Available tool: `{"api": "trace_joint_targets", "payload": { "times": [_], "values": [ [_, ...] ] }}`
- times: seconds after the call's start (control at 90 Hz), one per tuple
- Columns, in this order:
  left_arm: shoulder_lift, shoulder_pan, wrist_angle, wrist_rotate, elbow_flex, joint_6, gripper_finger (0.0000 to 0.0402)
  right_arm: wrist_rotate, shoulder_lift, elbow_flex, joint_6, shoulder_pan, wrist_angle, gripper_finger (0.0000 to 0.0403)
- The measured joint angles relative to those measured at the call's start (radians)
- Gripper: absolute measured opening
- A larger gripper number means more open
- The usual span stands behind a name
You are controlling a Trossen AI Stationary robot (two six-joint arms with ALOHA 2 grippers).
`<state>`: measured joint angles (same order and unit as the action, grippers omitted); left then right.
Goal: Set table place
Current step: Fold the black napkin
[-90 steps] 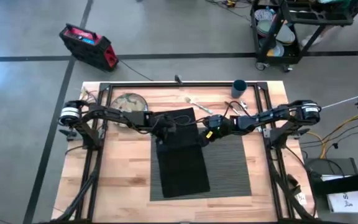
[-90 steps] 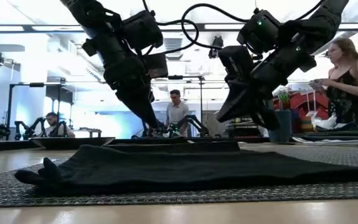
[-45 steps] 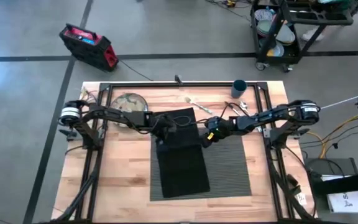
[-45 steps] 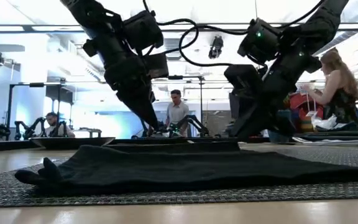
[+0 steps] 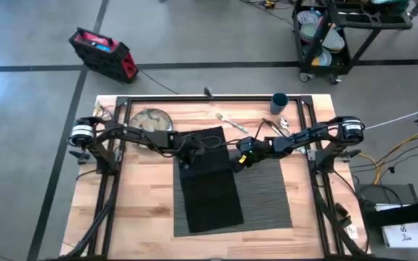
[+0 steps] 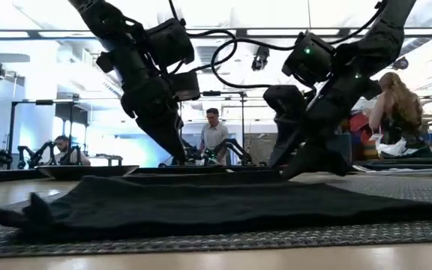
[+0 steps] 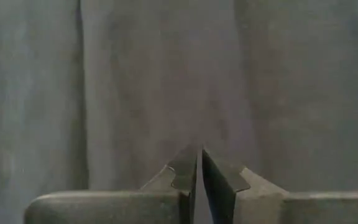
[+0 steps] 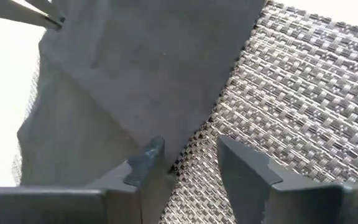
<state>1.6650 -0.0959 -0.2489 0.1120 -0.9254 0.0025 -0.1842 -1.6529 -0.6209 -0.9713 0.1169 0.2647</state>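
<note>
Wooden table [image 5: 140, 196], placemat [image 5: 267, 192] under napkin [image 5: 209, 185]

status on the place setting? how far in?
Early. Done: placemat down, napkin lying on its left half. In hand: left gripper shut on the napkin's far end; right gripper open at its far right corner. Left: plate, cup and cutlery sit along the table's far edge.
</note>
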Motion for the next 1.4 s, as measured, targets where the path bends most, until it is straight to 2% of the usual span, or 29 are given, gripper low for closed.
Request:
{"api": "trace_joint_targets", "payload": {
  "times": [0.322, 0.644, 0.789, 0.9, 1.4],
  "values": [
    [0.000, 0.000, 0.017, -0.016, 0.005, 0.015, 0.0016, -0.036, -0.001, -0.004, -0.005, 0.000, 0.013, 0.0101],
    [0.000, 0.000, 0.017, -0.025, 0.006, 0.015, 0.0016, -0.044, -0.011, -0.005, -0.005, 0.000, -0.020, 0.0118],
    [0.000, 0.000, 0.018, -0.025, 0.006, 0.015, 0.0016, -0.053, -0.024, -0.005, -0.009, 0.000, 0.025, 0.0121],
    [0.000, 0.000, 0.020, -0.025, 0.006, 0.015, 0.0016, -0.057, -0.033, -0.005, -0.021, 0.000, 0.081, 0.0112],
    [0.000, 0.000, 0.026, -0.025, 0.006, 0.015, 0.0016, -0.079, -0.051, -0.007, -0.014, 0.002, 0.133, 0.0078]
  ]
}}
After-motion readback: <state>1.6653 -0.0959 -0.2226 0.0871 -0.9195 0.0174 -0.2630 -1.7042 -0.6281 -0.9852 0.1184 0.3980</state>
